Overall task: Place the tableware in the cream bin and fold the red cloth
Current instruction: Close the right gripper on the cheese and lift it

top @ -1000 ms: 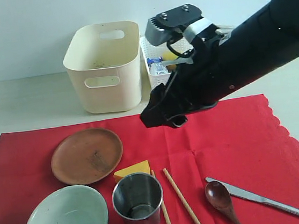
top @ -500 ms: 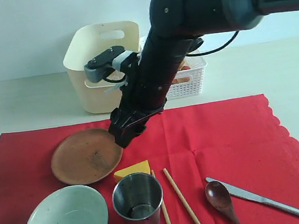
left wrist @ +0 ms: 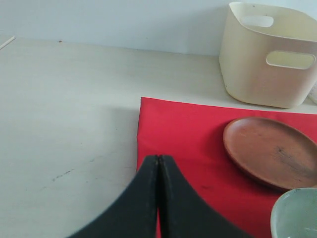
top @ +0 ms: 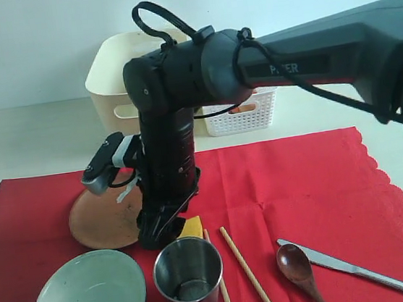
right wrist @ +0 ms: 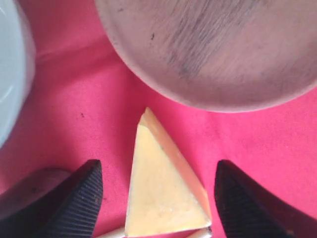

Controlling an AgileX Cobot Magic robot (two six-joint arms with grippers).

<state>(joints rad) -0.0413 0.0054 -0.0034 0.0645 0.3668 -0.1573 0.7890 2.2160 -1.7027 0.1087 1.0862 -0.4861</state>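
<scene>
Pale desk (top: pixel 26 142), large red scalloped cloth (top: pixel 300 183) across lower frame. Left claw (left wrist: pixel 158 162) clenched, empty. Round brown wooden plate (top: pixel 97 225) centre-left on cloth: stiff, light, likely best pinched at rim. Right claw (right wrist: pixel 157 203) spread wide, straddling yellow cheese wedge (right wrist: pixel 161 183) beside plate.

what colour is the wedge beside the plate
Yellow triangular wedge, orange edge; right wrist view shows it best.

The right arm (top: pixel 180 88) is matt black, with pale lettering (top: pixel 292 68) on its long link. A black cable (top: pixel 180 24) loops beside that lettering. The fingers (right wrist: pixel 74 198) of the right tool (right wrist: pixel 157 168) are ribbed.
</scene>
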